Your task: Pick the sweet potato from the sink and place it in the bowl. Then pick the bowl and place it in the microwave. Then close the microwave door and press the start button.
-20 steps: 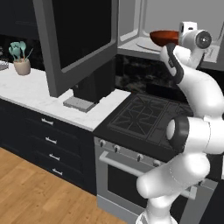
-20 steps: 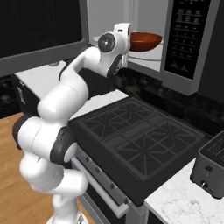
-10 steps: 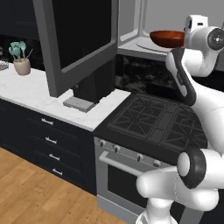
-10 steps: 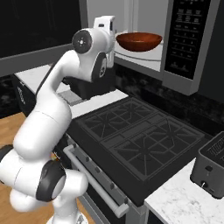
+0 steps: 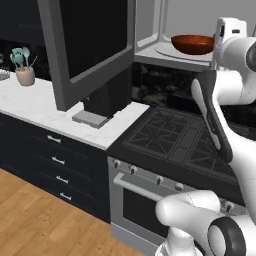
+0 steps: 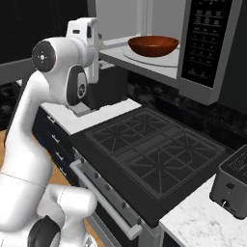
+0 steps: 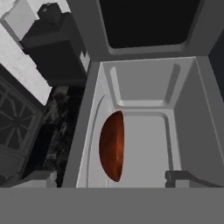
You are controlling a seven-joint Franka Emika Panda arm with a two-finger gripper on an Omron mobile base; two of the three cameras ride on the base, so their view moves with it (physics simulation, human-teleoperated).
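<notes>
- You drew the arm [image 6: 62, 62] back from the microwave [image 6: 193, 43]; the bowl [image 6: 153, 45] stayed on its turntable, near the front edge.
- Your gripper stood wide open, holding nothing.
- The microwave door [image 5: 92, 45] remained open.

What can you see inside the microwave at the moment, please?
The bowl sits on the round glass turntable inside the microwave. Nothing can be seen in the bowl.
</notes>
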